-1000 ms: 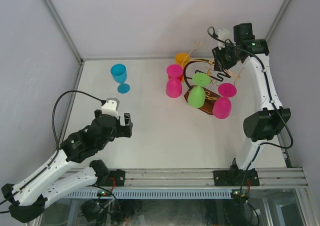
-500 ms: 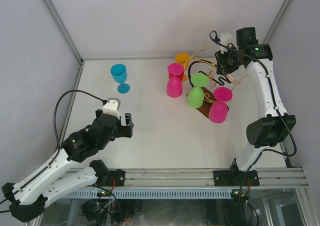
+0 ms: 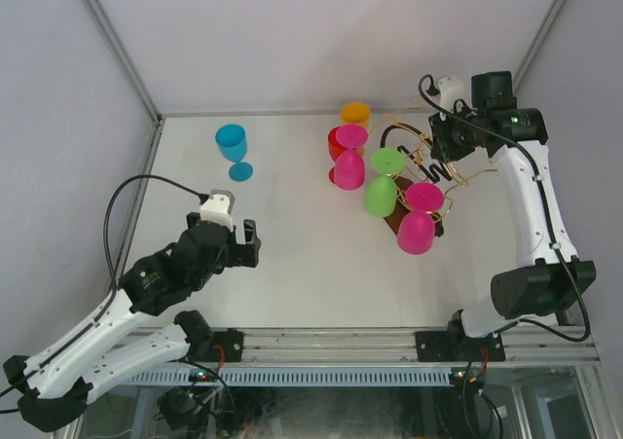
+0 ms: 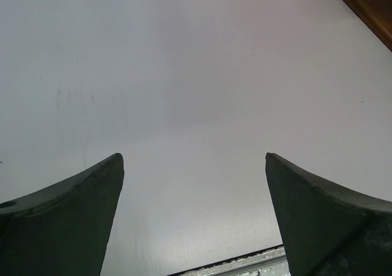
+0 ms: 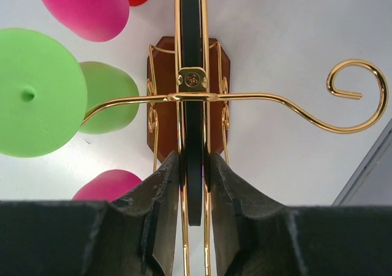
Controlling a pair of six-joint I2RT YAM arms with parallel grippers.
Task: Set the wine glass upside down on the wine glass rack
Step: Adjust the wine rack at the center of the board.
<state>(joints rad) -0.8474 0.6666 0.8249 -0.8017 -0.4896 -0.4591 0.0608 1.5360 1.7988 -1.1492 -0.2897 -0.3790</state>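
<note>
Since a second ago the right arm has swung out toward the right wall and the wine glass rack (image 5: 190, 55) has come with it, its hanging glasses now sitting a little lower and further left in the overhead view, with a red glass (image 3: 336, 145) showing that was covered before. The right gripper (image 5: 193, 160) is pinched narrow on the rack's black loop (image 5: 191, 19), both fingers pressed against the gold wires that run either side of it. From the wrist camera I look straight down the loop to the wooden base (image 5: 160, 62), but the fingers hide the near end of the wire. From above, the rack seems to lean toward the arm, though I cannot tell whether the base has left the table (image 3: 292, 225). Two pink glasses (image 3: 348, 168) (image 3: 416, 233) and a green glass (image 3: 380, 196) hang bowl-down on the scroll arms, while the red one stands upright on the table. An orange glass (image 3: 355, 113) sits at the far side, half hidden behind them, and it too stands upright on the table. The blue wine glass (image 3: 232, 147) stands upright on the table at the far left, well apart from the rack and from both arms. The left gripper (image 3: 245, 242) hovers over bare table with its jaws spread wide and nothing between them. Its wrist view catches only a sliver of the blue glass foot at the top edge and a brown corner of the base, cut off at the upper right.
</note>
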